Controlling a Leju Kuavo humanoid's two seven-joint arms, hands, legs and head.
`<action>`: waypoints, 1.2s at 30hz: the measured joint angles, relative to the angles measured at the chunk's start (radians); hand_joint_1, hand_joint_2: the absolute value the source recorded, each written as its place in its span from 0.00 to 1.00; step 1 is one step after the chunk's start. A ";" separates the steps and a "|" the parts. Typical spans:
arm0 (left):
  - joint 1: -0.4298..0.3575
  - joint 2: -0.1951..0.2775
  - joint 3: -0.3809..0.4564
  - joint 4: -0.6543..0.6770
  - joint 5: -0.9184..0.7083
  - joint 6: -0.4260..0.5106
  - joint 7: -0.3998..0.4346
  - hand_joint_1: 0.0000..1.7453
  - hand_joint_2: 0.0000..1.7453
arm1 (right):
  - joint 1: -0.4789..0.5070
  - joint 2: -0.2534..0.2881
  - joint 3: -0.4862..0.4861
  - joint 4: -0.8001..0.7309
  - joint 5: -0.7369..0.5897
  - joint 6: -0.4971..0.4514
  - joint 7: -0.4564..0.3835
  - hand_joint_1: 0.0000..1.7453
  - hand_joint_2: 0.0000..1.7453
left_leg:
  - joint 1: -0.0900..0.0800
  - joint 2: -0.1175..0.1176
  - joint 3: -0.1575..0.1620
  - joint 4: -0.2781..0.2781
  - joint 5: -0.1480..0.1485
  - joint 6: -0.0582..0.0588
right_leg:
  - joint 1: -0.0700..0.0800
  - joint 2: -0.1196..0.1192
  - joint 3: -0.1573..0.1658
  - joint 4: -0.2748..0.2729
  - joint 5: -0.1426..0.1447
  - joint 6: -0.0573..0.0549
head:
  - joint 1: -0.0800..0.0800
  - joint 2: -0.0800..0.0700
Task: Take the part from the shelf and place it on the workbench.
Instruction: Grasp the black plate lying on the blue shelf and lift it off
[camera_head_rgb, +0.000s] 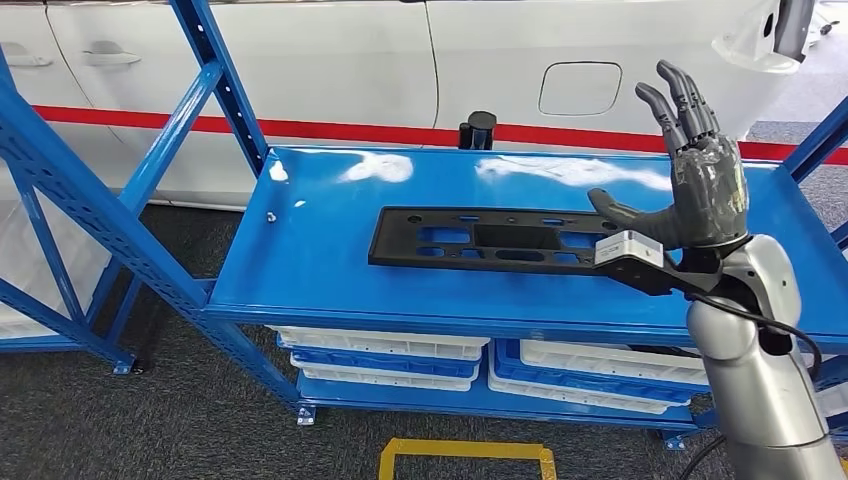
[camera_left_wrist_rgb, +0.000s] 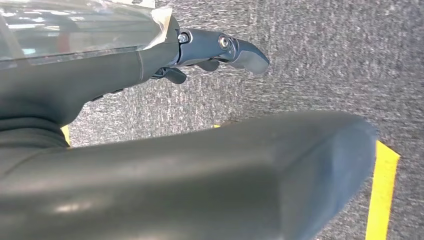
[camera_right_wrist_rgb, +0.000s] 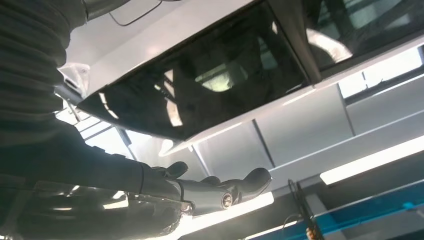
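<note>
A long flat black plastic part with several cut-outs lies across the middle of the blue shelf top. My right hand is raised above the part's right end, fingers pointing up and spread, thumb stretched toward the part, holding nothing. In the right wrist view the right hand's fingers reach out with the white car's window behind them. My left hand hangs over grey carpet with its fingers loosely extended and nothing in them.
A white car behind a red barrier belt stands right behind the shelf. Blue uprights rise at the left. White and blue trays are stacked on the lower level. Yellow floor tape marks the carpet in front.
</note>
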 joint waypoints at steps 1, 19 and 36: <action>0.003 0.001 0.004 0.000 0.003 0.001 -0.002 0.00 0.00 | -0.010 -0.024 0.003 -0.007 -0.030 0.028 0.000 0.00 1.00 | 0.000 0.000 -0.001 0.001 0.000 0.000 | 0.000 0.000 0.000 0.000 0.000 0.000 | 0.000 0.000; 0.015 0.001 0.057 0.000 0.035 0.017 -0.011 0.00 0.00 | -0.092 -0.266 0.073 -0.073 -0.316 0.216 0.046 0.00 1.00 | -0.002 -0.001 -0.003 0.003 0.000 0.001 | -0.002 -0.001 -0.001 0.000 0.001 0.002 | 0.000 0.000; 0.015 -0.011 0.064 0.002 0.006 0.008 -0.009 0.00 0.00 | 0.033 -0.330 0.222 -0.059 -0.395 0.206 0.003 0.00 1.00 | -0.002 -0.001 -0.003 0.003 0.000 0.001 | -0.001 -0.001 -0.002 0.000 0.001 0.002 | 0.000 0.000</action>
